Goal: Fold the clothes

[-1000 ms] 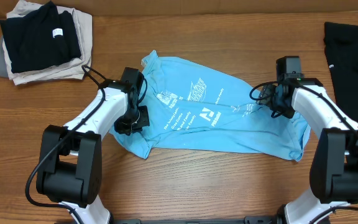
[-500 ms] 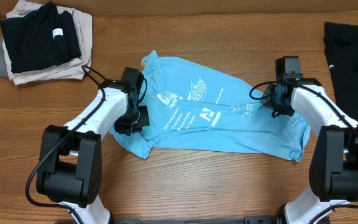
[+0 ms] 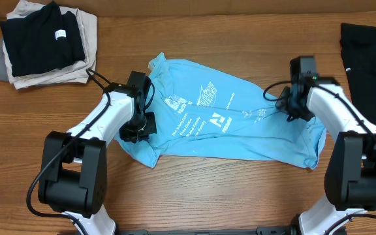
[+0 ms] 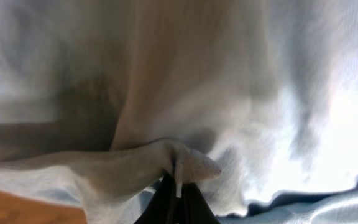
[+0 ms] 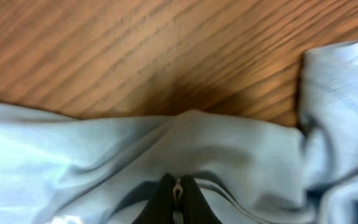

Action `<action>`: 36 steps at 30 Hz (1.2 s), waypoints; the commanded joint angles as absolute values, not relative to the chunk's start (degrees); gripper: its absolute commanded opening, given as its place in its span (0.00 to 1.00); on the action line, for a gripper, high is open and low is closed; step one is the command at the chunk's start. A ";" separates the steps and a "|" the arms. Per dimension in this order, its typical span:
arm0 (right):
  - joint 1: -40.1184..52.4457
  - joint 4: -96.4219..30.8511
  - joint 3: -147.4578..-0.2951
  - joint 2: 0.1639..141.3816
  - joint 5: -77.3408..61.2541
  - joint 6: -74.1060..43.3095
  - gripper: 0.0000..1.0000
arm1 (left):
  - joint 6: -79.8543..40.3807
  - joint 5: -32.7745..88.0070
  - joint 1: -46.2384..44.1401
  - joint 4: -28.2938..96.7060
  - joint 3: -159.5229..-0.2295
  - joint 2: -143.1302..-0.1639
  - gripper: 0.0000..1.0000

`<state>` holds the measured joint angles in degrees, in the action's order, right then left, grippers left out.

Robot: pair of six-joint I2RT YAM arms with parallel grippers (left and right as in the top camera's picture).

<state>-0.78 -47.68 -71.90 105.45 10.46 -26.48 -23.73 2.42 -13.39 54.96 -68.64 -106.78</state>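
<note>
Right fingers (image 5: 164,198) had snapped together since a second earlier, pinching a soft raised ridge of the light sky-blue short-sleeved T-shirt (image 3: 240,134) at its 2 o'clock edge. Left fingers (image 4: 164,202) stayed clenched on a bunched fold at the 9 o'clock end. That shirt lay rumpled, small white print up, mid-way across the grained wooden table (image 3: 227,196). Its long axis ran 9 to 3 o'clock between the arms, one end in each grasp, so a lift would likely stretch the limp cloth.

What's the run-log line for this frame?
phase: grasp | left gripper: shut on T-shirt | right gripper: shut on T-shirt | fold: not started
</note>
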 commanded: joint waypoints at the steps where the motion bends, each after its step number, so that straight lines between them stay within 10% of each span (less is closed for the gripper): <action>1: -1.96 -51.33 -80.12 104.79 11.60 -29.52 0.04 | -22.79 2.90 -13.08 57.23 -72.90 -104.57 0.04; 19: -2.76 -89.25 -129.99 93.47 12.01 -28.05 0.04 | -18.20 -3.84 -13.08 85.17 -121.51 -88.31 0.04; 36: -2.76 -97.03 -158.74 83.15 11.53 -25.50 0.04 | -21.28 -17.12 -13.08 96.77 -158.95 -79.70 0.04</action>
<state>-2.59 -97.14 -157.99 83.72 11.35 -26.46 -19.59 -12.67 -13.39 96.55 -157.97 -81.67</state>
